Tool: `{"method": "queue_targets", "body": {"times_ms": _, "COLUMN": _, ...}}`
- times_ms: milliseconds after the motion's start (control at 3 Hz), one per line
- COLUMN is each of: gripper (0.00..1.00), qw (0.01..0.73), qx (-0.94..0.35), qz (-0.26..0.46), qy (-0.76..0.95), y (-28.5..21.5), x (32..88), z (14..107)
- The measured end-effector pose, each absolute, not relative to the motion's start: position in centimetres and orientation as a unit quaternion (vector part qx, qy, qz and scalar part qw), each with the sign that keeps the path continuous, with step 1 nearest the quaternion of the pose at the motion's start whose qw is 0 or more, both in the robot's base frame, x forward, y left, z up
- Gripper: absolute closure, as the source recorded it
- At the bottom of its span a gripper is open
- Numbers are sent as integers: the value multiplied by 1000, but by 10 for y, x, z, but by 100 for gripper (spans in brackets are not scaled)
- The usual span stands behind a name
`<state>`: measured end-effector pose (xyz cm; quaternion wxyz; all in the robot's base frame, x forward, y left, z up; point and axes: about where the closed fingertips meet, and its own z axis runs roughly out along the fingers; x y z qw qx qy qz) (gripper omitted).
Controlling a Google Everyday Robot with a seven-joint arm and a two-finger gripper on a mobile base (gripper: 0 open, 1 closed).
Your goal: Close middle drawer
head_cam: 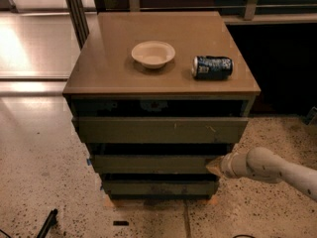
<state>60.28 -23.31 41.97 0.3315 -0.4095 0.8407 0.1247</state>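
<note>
The cabinet has three dark olive-grey drawer fronts. The middle drawer (153, 163) is the mid-width front, standing only slightly out from the cabinet, with a dark gap above it. The top front (161, 129) is wider and taller with pale scratches. The lowest front (158, 187) is the narrowest. My gripper (214, 166) comes in from the right on a pale arm (277, 170), and its tip rests against the right end of the middle drawer's front.
A pale bowl (153, 53) and a dark can (212, 67) lying on its side sit on the brown cabinet top (114, 68). Speckled floor surrounds the cabinet. A black object (47, 222) lies on the floor at lower left.
</note>
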Motion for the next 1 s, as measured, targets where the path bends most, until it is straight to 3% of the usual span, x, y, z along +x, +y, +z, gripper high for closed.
{"method": "queue_targets", "body": {"times_ms": 1000, "gripper": 100, "qw": 239, "qx": -370, "qz": 216, "qy": 871, "y": -265, "x": 554, "z": 424}}
